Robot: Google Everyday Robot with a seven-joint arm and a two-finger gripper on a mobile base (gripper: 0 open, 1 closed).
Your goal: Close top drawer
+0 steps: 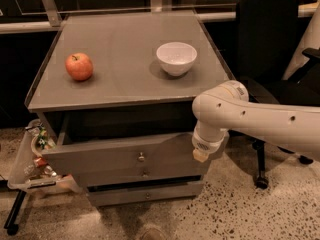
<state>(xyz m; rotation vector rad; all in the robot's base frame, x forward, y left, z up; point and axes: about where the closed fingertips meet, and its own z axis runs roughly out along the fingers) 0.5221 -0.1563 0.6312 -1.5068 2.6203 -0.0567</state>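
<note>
The top drawer (110, 158) is the uppermost grey front of the cabinet, with a small round knob (141, 157) at its centre. It stands partly pulled out, with a dark gap showing behind it under the cabinet top. My gripper (201, 154) is at the end of the white arm (250, 119). It points down against the right end of the drawer front. The two lower drawer fronts (145, 194) sit below, further back.
A red apple (79, 66) and a white bowl (176, 58) stand on the cabinet top (125, 84). A black office chair (270, 59) is to the right, behind my arm. A clear plastic bin of odds and ends stands at the cabinet's left. The floor is speckled.
</note>
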